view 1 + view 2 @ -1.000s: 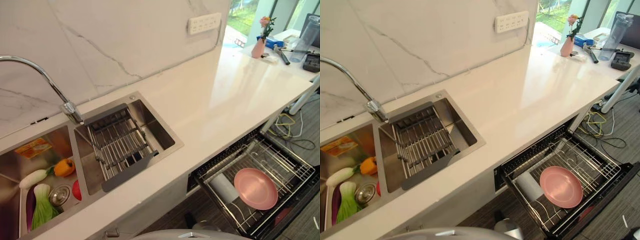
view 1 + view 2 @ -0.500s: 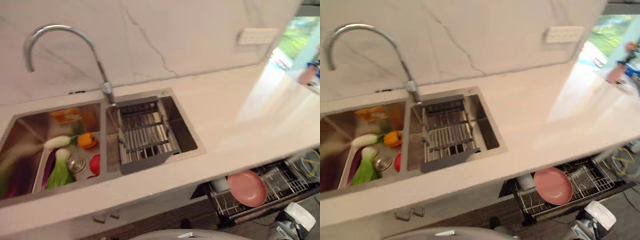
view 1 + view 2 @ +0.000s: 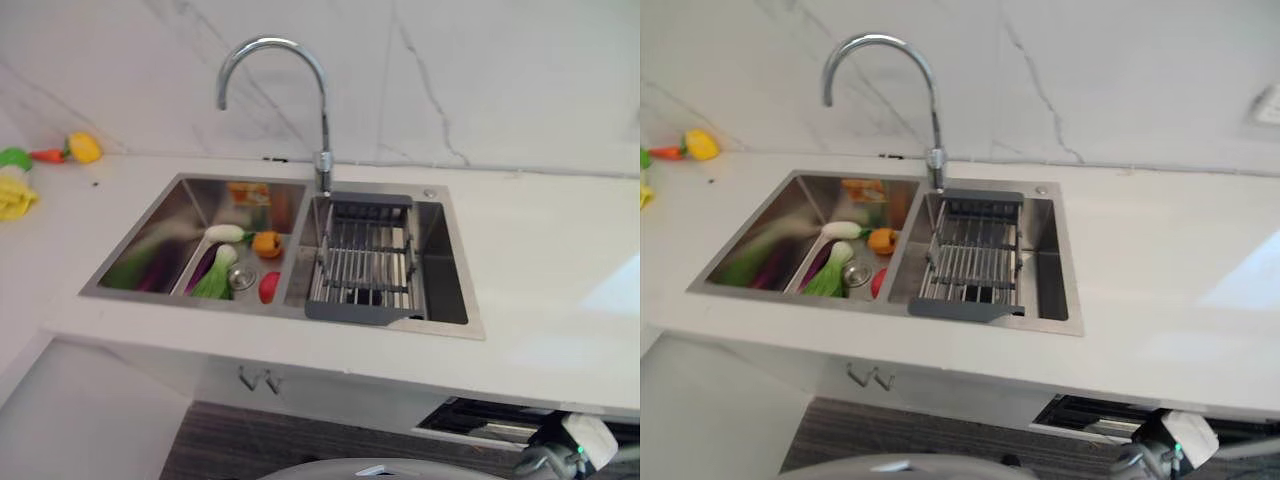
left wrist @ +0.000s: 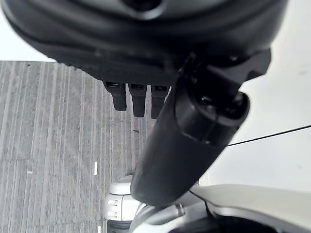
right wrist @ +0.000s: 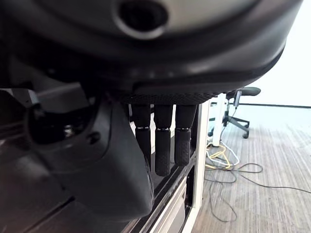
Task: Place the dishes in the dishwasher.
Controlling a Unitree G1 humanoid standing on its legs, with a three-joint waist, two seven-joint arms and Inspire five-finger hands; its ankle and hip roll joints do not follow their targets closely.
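Both hands hang empty with relaxed fingers, the left robot hand over the open floor and the right robot hand low by the dishwasher. No dishes show around the sink; I'd scan the counter before reaching
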